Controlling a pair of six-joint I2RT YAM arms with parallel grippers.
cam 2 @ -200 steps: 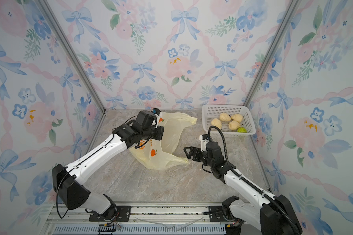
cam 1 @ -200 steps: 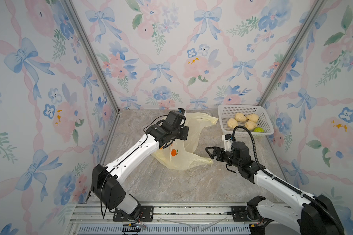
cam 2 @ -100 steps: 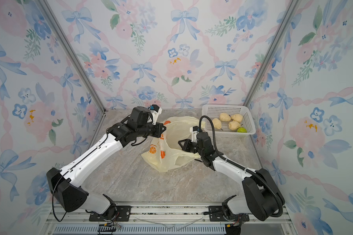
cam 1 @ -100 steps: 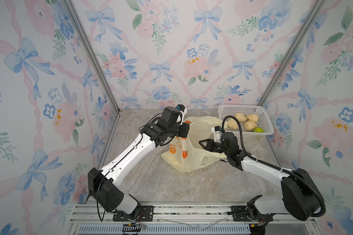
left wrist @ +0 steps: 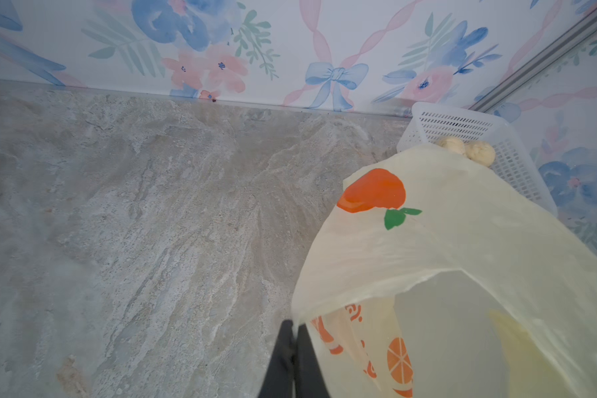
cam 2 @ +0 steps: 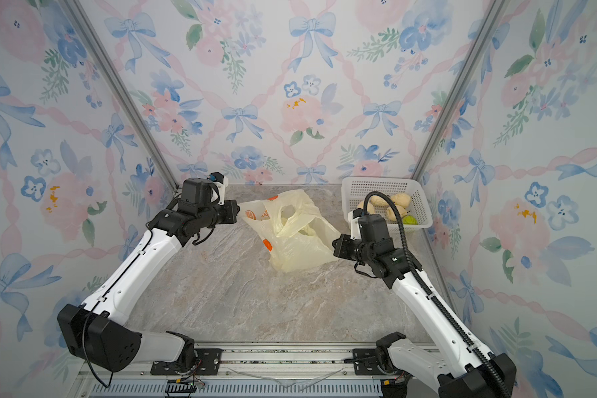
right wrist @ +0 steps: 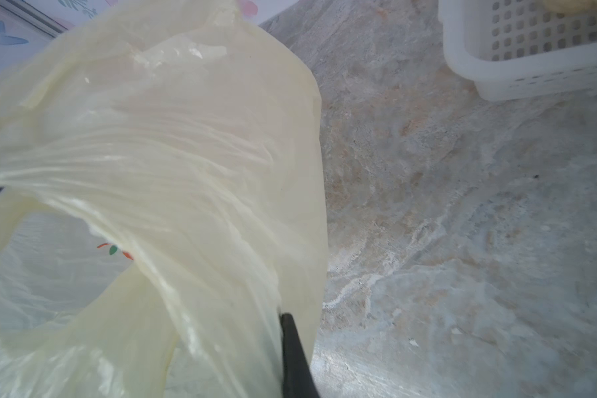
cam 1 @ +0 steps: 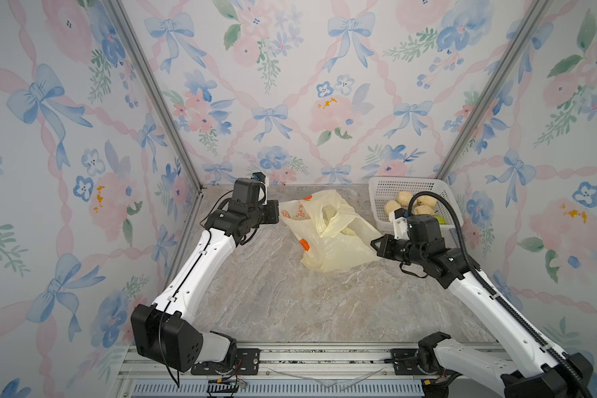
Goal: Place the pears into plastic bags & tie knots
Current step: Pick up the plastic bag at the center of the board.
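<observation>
- A white perforated plastic basket (cam 1: 379, 206) in the desk's far right corner holds lumpy cream-yellow pears (cam 1: 404, 197) and one bright green pear (cam 1: 440, 219).
- A thin translucent pale-yellow plastic bag (cam 1: 328, 241) with orange prints lies crumpled beside the basket, its mouth gaping. Its contents are unclear.
- The left fingers (left wrist: 281, 361) and right fingers (right wrist: 293, 355) are each pressed together, pinching opposite bag edges.
- The smooth marbled grey desk (cam 1: 290, 303) is open toward the arm bases.

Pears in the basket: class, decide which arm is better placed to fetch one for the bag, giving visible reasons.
Probably right. The right end effector, shut on the bag, sits beside the basket of pears; the left end effector holds the bag's far edge. Right must release first.
</observation>
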